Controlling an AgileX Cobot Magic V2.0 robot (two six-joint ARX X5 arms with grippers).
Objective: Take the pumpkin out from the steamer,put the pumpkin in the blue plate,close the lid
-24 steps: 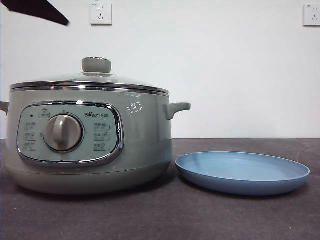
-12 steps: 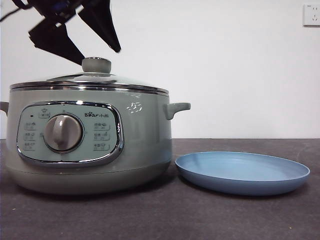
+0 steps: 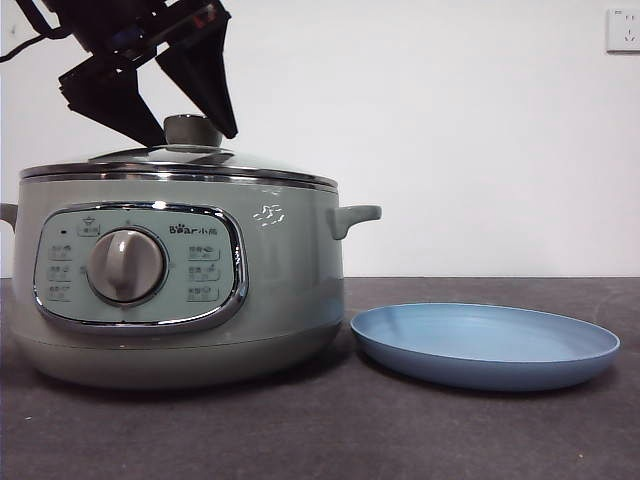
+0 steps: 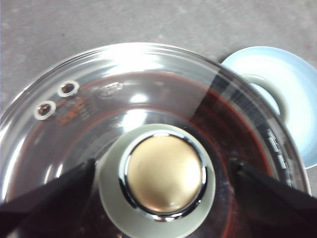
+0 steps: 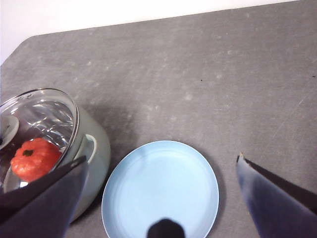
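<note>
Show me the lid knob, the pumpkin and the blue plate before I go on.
lid knob (image 4: pixel 165 173), left wrist view, on its brass-coloured top.
pumpkin (image 5: pixel 34 158), right wrist view, on its orange skin seen through the glass lid.
blue plate (image 3: pixel 485 345), front view, on its inner floor.

Over the last second the left gripper (image 3: pixel 190 128) comes from a black tip at the front view's top left corner down to the lid (image 3: pixel 180 160) of the steamer (image 3: pixel 290 270). Half a second ago its jaws hung above the knob (image 3: pixel 193 129), the nearer tip just over it; now they are lower, spread open with one jaw on either side of the knob.
</note>
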